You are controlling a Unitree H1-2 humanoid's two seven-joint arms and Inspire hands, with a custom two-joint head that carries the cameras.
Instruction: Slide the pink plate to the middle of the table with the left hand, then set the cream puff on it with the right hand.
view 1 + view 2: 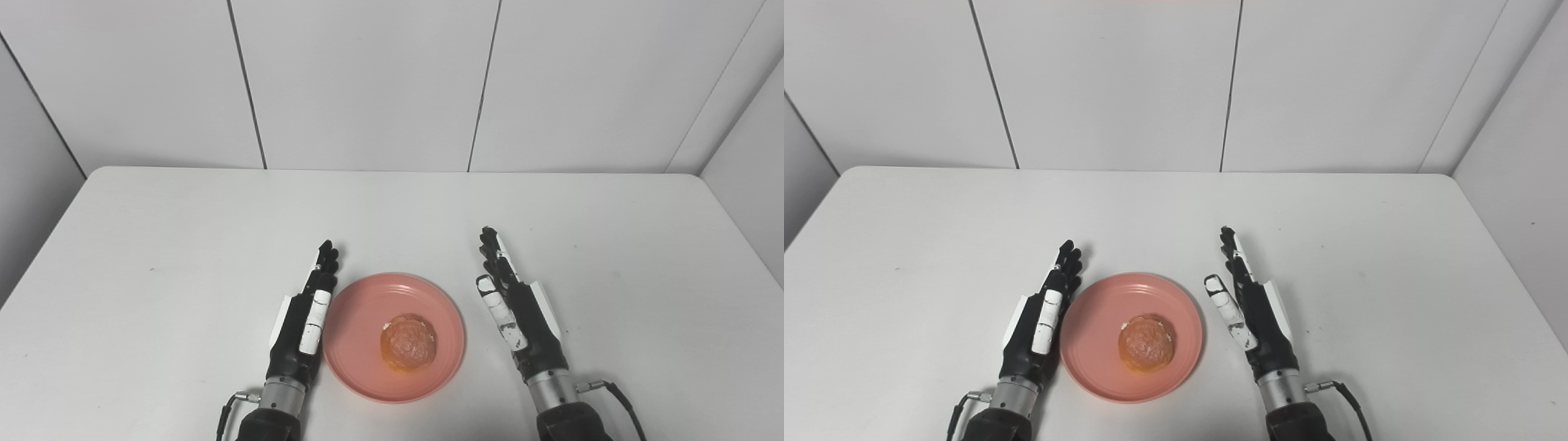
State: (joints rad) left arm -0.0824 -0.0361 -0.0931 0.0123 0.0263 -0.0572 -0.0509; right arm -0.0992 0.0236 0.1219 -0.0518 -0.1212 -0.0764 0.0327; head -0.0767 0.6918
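On the near half of the white table (184,245), roughly midway between its left and right edges: one pink plate (361,318), round and shallow, flat on the surface. Contents: one cream puff (408,343), golden-brown, sitting a little right of the plate's centre and towards its near rim, with a trace of pale filling showing at its far edge. Left hand (303,324): fingers straight and together, palm turned inward, holding nothing, lying just beside the plate's left rim; whether it touches the rim cannot be told. Right hand (517,306): likewise extended and empty, thumb standing out towards the plate, set clearly apart from the right rim. Judged status: both steps look complete, plate central and puff delivered. Risks from here: the left hand stands so close to the rim that any inward drift or careless withdrawal could nudge the plate off its central spot; a sharp knock might also roll the puff, which already sits off-centre, towards the near rim. The right thumb, if swept leftward, could catch the plate edge in the same manner.
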